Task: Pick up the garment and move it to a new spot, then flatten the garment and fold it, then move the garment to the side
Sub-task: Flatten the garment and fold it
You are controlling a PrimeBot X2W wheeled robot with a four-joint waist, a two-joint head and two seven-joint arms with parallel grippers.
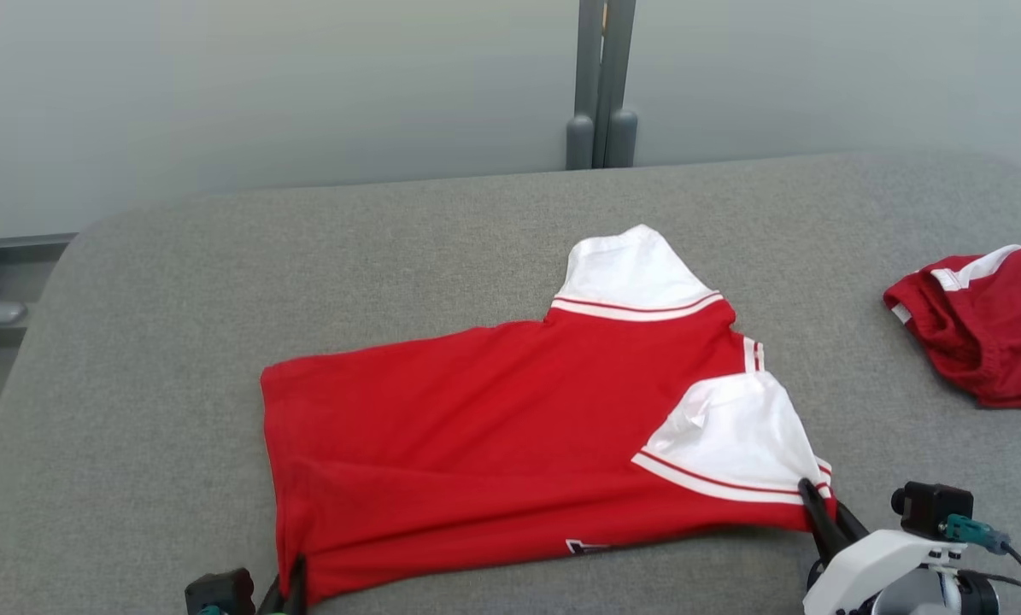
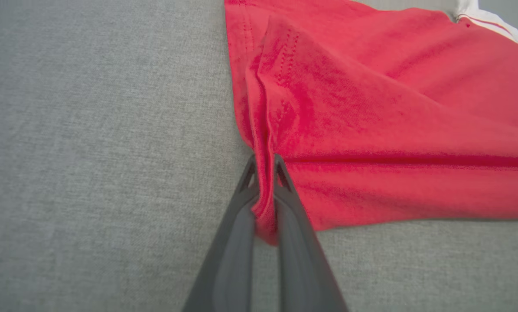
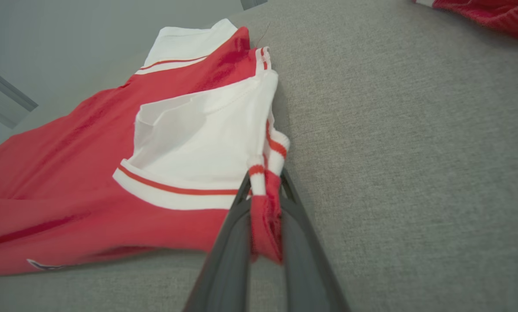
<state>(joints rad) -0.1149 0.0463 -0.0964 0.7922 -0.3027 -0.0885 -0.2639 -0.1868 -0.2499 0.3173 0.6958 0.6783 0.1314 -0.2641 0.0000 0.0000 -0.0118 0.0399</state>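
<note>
L tool (image 2: 265, 162), near-left, is clamped shut on the hem corner of the red short-sleeved cotton shirt w/ white sleeves (image 1: 493, 410); cloth bunches between its fingers. R tool (image 3: 265, 177), near-right, is closed on the shirt's near shoulder corner, by the neck. The shirt lies sideways mid-way across the grey fabric-covered desk (image 1: 134, 384), hem left, neck right, mostly flat, near sleeve lying over the body. Looks like the flatten/fold step, w/ both near corners gripped. Next move prob. needs both tools opening to let go, leaving the shirt where it lies. Far right: a crumpled dark-red second garment (image 1: 988, 342), well apart.
</note>
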